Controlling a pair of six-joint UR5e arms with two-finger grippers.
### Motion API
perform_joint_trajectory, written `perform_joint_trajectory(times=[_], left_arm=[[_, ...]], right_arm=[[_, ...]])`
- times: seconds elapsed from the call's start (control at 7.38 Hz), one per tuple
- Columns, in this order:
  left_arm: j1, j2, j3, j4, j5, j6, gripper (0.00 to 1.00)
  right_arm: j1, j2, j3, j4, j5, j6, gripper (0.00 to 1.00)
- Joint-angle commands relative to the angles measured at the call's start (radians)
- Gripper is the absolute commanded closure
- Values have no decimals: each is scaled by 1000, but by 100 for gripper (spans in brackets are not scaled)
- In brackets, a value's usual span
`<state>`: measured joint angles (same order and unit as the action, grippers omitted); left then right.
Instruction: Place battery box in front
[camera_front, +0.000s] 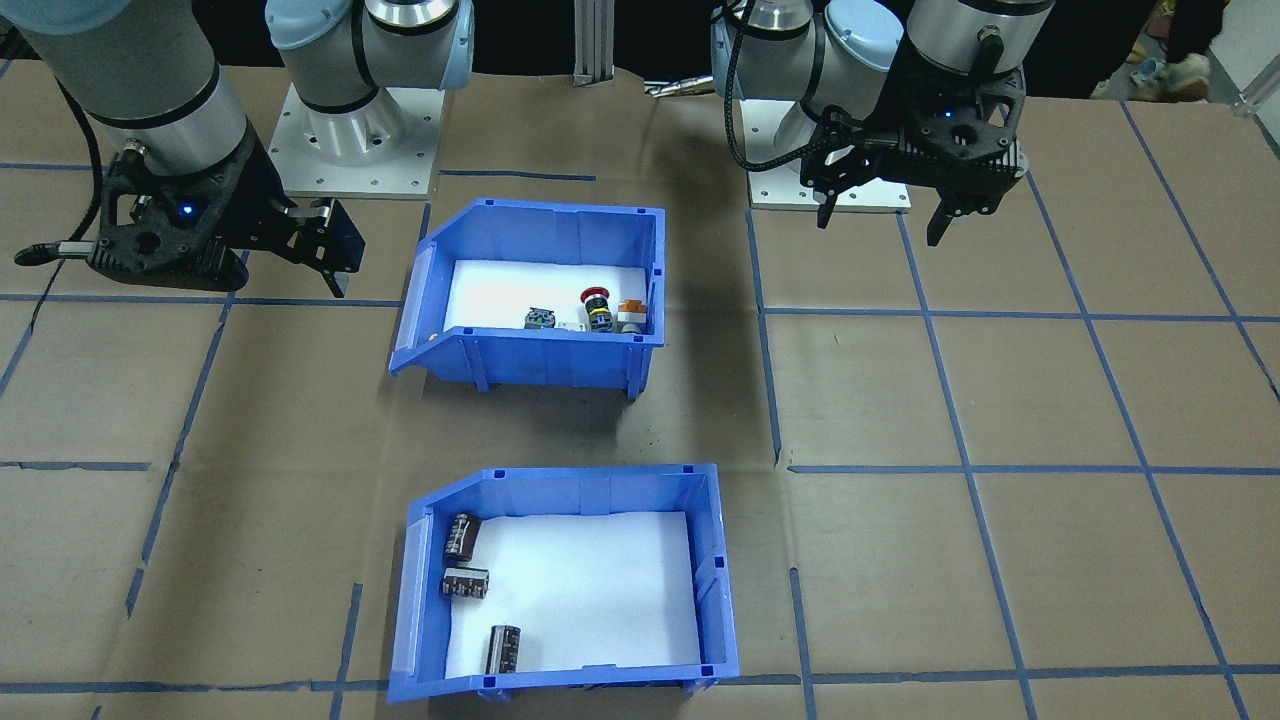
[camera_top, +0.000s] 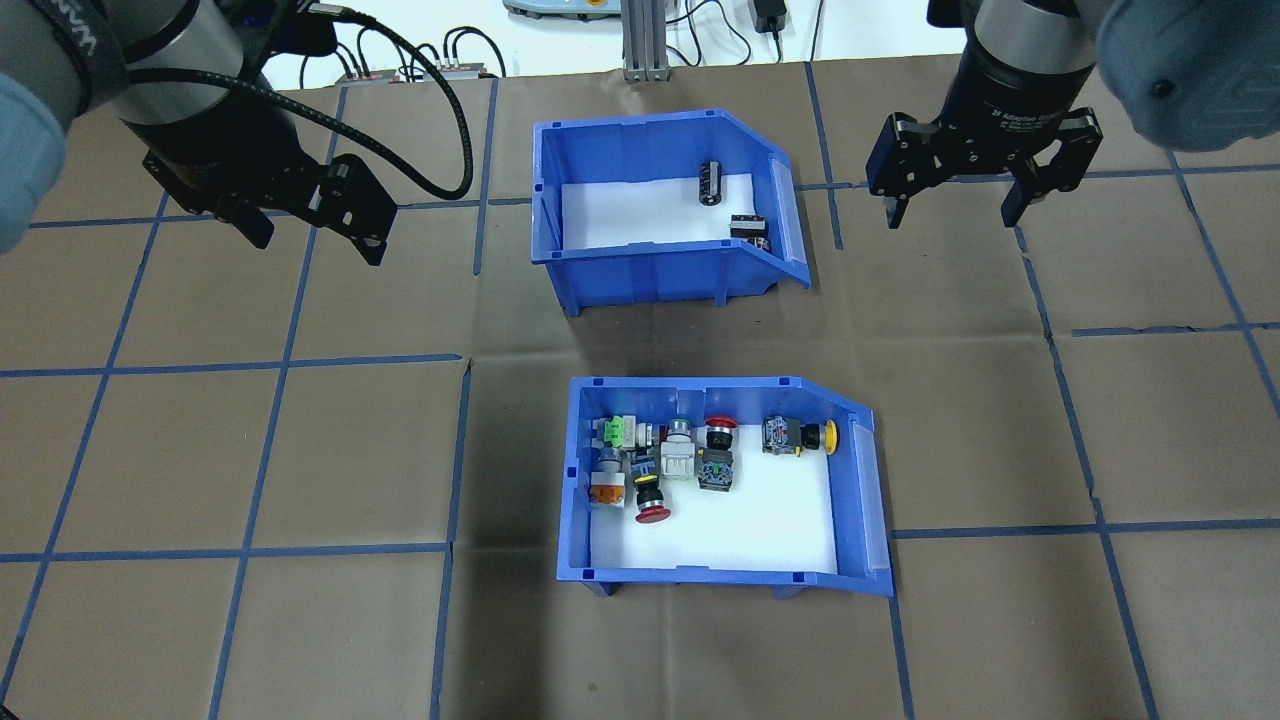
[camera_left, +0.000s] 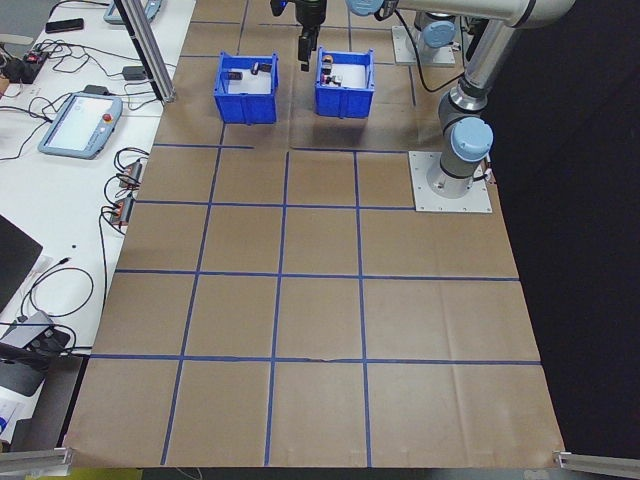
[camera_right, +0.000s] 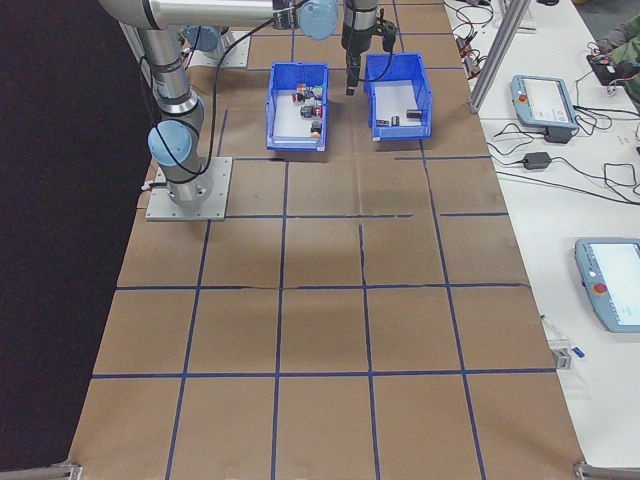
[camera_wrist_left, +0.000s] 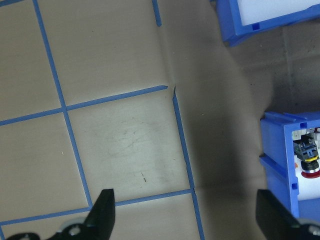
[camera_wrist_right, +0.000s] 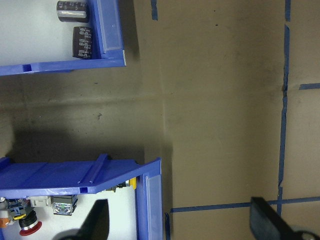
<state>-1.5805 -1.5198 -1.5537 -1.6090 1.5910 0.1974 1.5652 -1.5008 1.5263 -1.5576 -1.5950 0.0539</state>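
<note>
The battery box (camera_top: 660, 225), a blue sloped-front bin with a white floor liner, stands on the brown paper-covered table (camera_top: 250, 450) at the far side from the robot's base, its sloped open front facing the robot's right. In the front-facing view three dark cylinders with silver ends (camera_front: 465, 583) lie along the sloped-front side of its floor: two close together near the front lip, the third further along towards the operators' side. Between this bin and the robot stands a like blue switch bin (camera_top: 725, 485), well apart from it across a strip of bare paper, holding a cluster of colourful push-button switches (camera_top: 670, 462) in red, green, orange and yellow. The left tool (camera_top: 310, 225) hangs above the table off to the left of the battery box, its two black fingers spread wide with nothing between them. The right tool (camera_top: 955, 205) hangs off to the right of the battery box, near its sloped front, fingers likewise spread apart and bare. Blue tape lines (camera_top: 280, 365) mark the paper into squares.
</note>
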Motion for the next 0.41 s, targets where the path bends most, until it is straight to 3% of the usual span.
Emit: perform_joint_trajectory(times=[0.0, 0.27], left_arm=[[-9, 4, 0, -14, -6, -4, 1], [-21, 12, 1, -60, -8, -4, 1]], right_arm=[[-1, -1, 2, -4, -5, 0, 0], [-1, -1, 2, -4, -6, 0, 0]])
